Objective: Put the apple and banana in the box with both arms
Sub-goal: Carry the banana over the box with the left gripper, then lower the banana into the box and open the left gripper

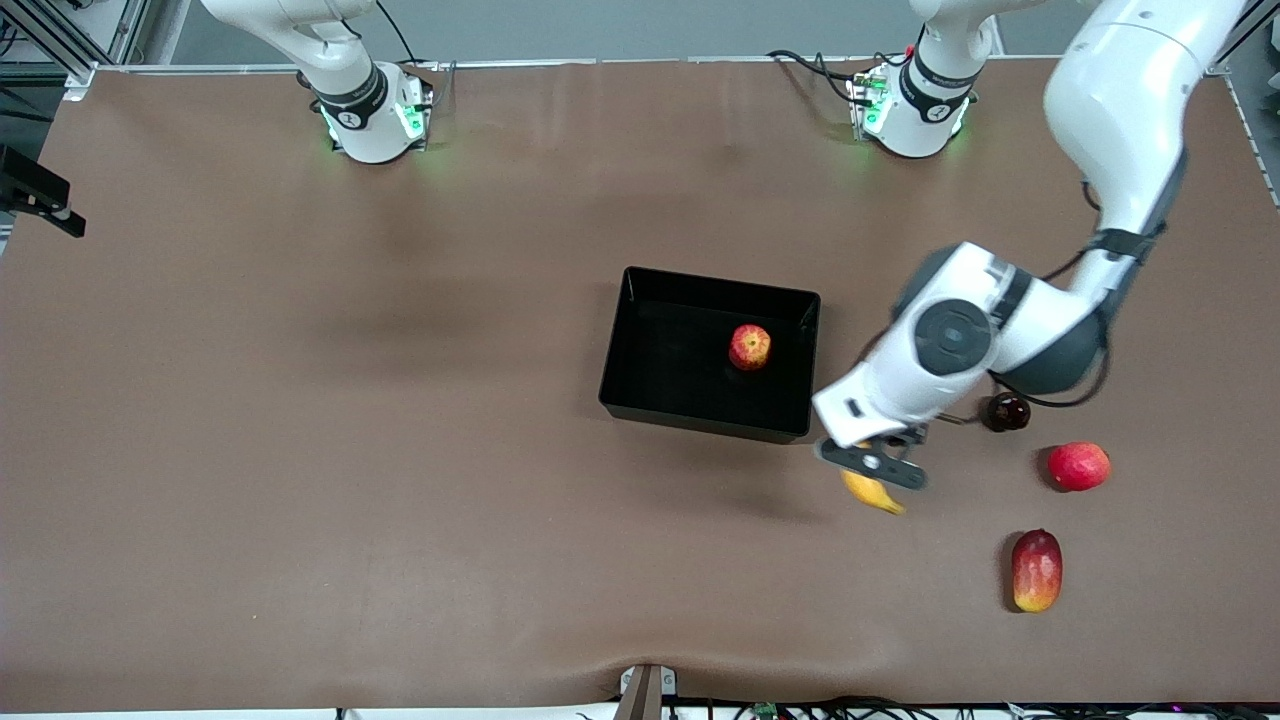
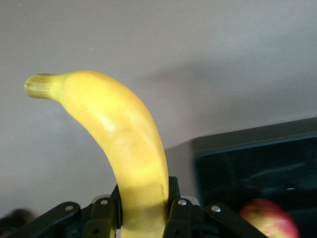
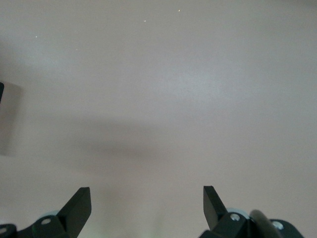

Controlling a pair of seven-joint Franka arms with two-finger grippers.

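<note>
The red, yellow-streaked apple lies inside the black box at mid-table. My left gripper is shut on the yellow banana and holds it in the air over the table, just outside the box's corner toward the left arm's end. In the left wrist view the banana sticks out from between the fingers of the left gripper, with the box and the apple past it. My right gripper is open and empty over bare table; it is at the left edge of the front view.
Three other fruits lie toward the left arm's end: a dark round fruit, a pinkish-red round fruit and a red-yellow mango nearest the front camera. My black right gripper sticks in at the right arm's end.
</note>
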